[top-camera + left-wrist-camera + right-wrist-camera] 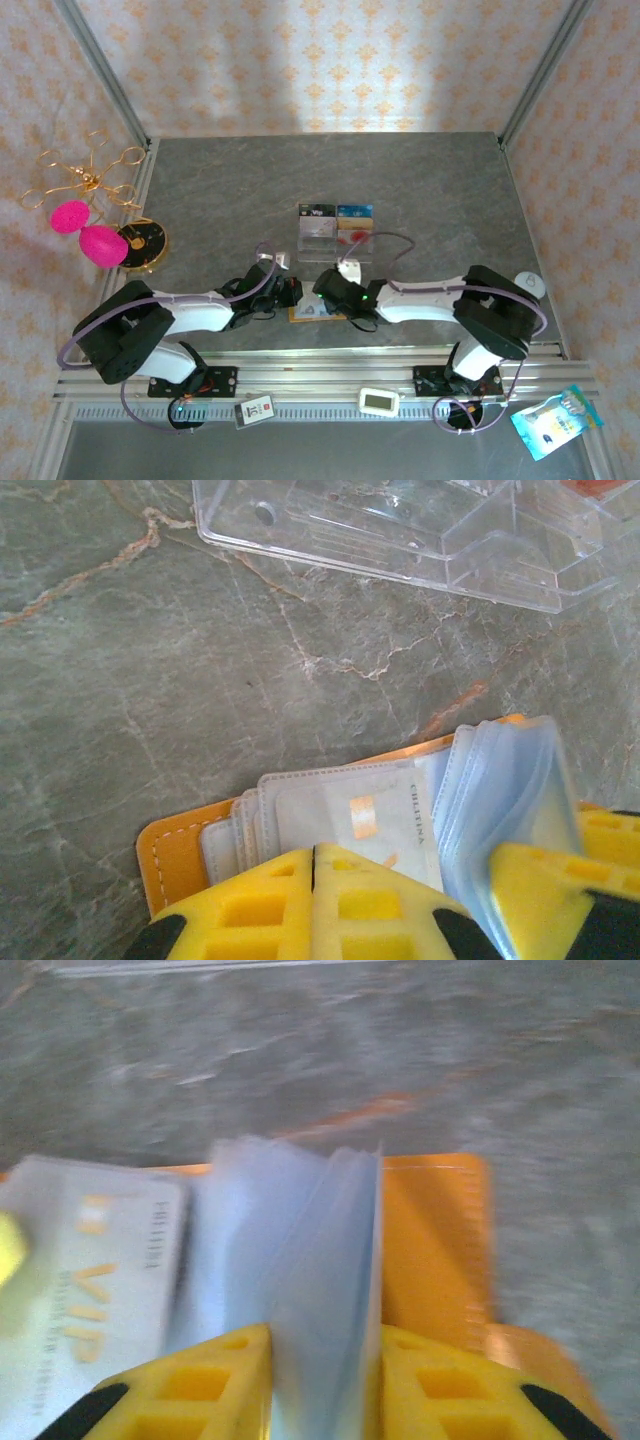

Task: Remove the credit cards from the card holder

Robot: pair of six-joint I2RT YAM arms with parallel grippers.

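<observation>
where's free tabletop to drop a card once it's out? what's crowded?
Free: the bare stone left of the clear tray, up to the gold stand, and the stretch right of the tray toward the right rail. Crowded: the strip between tray and near edge, where left gripper, right gripper and the open card holder meet.

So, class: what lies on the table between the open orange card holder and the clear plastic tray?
Nothing: in the left wrist view, bare grey marbled table separates the card holder from the tray.

Orange card holder (175, 845), pale blue sleeves (300, 1260); grey marbled table (150, 680).
</observation>
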